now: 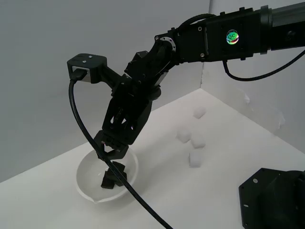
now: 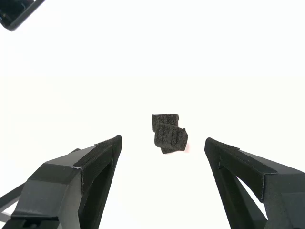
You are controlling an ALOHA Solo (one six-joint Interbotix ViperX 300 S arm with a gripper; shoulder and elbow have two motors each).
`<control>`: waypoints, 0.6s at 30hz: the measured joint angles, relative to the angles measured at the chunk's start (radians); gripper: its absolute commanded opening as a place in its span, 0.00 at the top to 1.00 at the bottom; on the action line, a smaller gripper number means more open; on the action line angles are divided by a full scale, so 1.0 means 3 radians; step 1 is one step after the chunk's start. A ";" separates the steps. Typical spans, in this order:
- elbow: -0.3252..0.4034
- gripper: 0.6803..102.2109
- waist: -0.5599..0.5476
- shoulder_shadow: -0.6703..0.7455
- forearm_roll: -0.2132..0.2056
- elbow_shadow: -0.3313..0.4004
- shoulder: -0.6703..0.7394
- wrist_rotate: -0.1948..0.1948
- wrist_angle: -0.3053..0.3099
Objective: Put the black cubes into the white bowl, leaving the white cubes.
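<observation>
Hovering over the white bowl (image 1: 90,177), the gripper (image 1: 110,149) is shown with its jaws spread wide and nothing held between them; in the wrist view the two fingers (image 2: 95,162) stand well apart with bare white between. The bowl is seen near the wall on the white worktop (image 1: 214,191), toward the exterior view's left. Black cubes (image 1: 113,177) are seen inside the bowl, directly beneath the released gripper (image 2: 163,143) and on the line midway between its fingers. In the wrist view two cubes (image 2: 167,133) are made out, stacked or touching, one tilted; whether a third lies hidden behind them cannot be told from either view. No black cube is seen on the worktop outside the bowl.

Four white cubes (image 1: 190,138) are seen left on the worktop, well apart from the bowl, toward the back corner on the exterior view's right; three are clustered closely and one (image 1: 199,112) lies nearer the back wall. They are faint against the surface.

The relation governing the coming move is judged to be vertical: the cubes lie straight below the open fingers, inside the bowl's wall, so a clean upward withdrawal is called for, with the trailing black cable (image 1: 95,143) kept off the bowl's rim.
</observation>
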 measured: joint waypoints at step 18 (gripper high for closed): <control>0.0199 0.41 0.0491 0.0522 0.0072 0.0205 0.0532 0.0072 0.0026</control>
